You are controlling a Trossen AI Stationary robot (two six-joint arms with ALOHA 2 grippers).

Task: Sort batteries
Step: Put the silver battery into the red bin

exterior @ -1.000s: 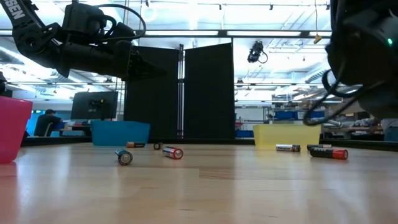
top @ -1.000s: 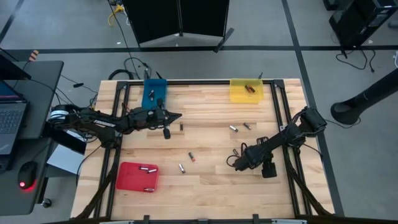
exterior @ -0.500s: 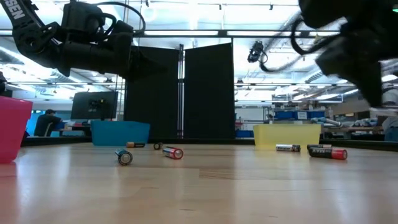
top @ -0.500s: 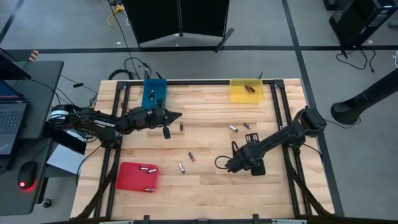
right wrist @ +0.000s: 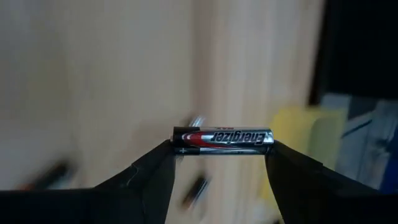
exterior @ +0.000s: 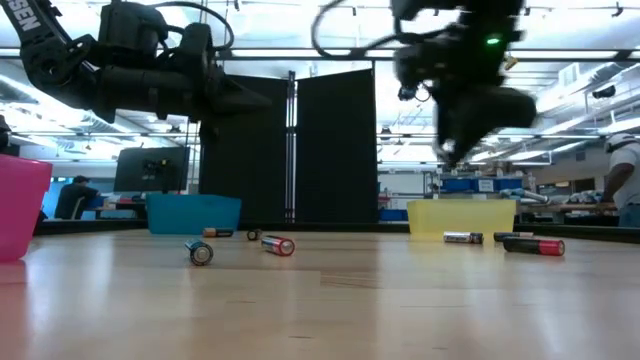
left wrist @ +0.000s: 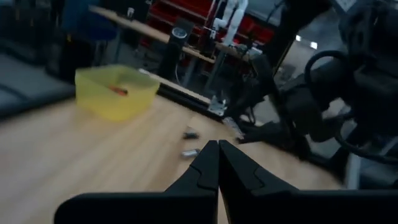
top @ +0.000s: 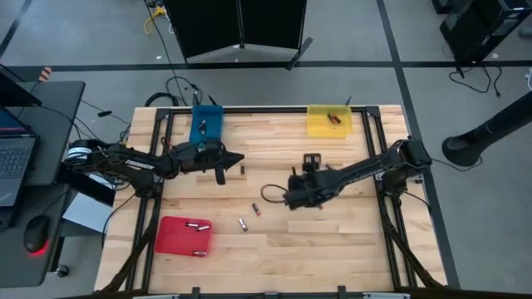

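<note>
My right gripper (right wrist: 222,144) is shut on a black and silver battery (right wrist: 222,139). In the high view it hangs over the table's middle (top: 287,189), well above the wood in the low view (exterior: 455,150). My left gripper (left wrist: 218,149) is shut on nothing and hovers near the blue tray (top: 241,155). Loose batteries lie on their sides on the wood (top: 243,169), (top: 256,209), (top: 243,224). Two more lie in the red tray (top: 198,224) and two in the yellow tray (top: 332,119). My right gripper pinches the battery between its two fingertips (right wrist: 155,174). One tip is on the black end (right wrist: 178,138) and the other on the silver end (right wrist: 268,138), so the cell spans the gap crosswise. It is lifted clear of the table.
A blue tray (top: 208,124) and a yellow tray (top: 316,124) stand at the far edge, a red tray (top: 170,241) at the near left. In the low view three batteries (exterior: 463,237), (exterior: 533,246) lie on the right side. Bare wood lies near and right.
My right gripper has swung from the near right part of the table toward its middle, going left and toward the far edge and rising. The left arm has kept still, and the loose batteries have not moved.
</note>
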